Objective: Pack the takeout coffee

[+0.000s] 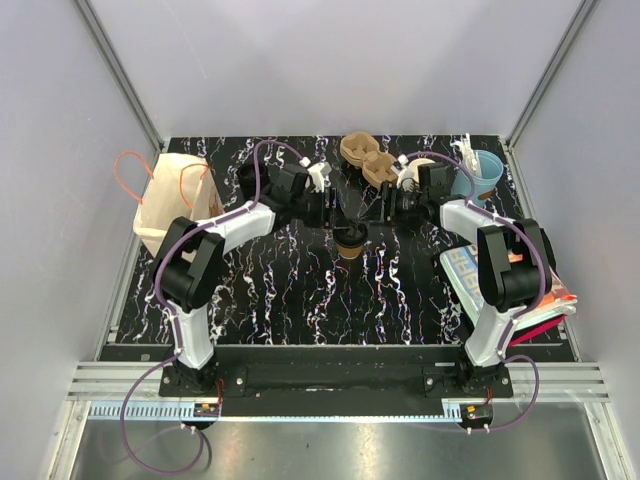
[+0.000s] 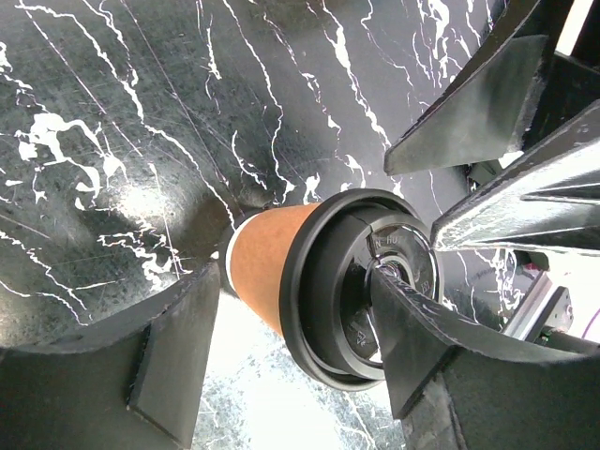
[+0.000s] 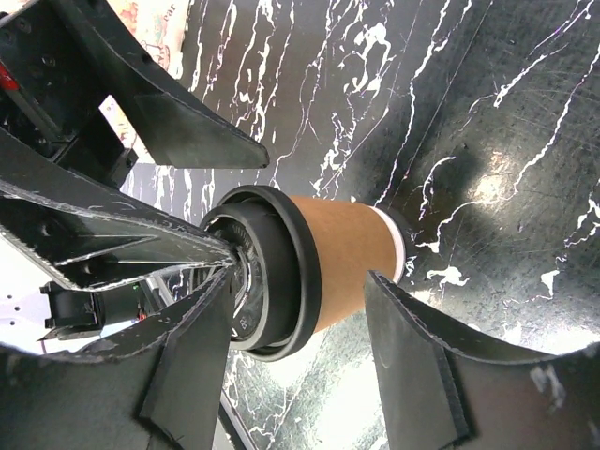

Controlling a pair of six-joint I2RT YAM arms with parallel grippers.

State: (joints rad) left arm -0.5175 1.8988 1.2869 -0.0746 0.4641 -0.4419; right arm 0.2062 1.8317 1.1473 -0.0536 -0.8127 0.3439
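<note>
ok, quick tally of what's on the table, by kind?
Lidded tan cup: 1
Tan cup carrier: 1
Light blue cup: 1
Paper bag: 1
Printed booklet: 1
Black container: 1
Cream round item: 1
Total: at least 7

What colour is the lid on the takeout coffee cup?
Black lid, on the tan paper cup. It shows best in the left wrist view.
</note>
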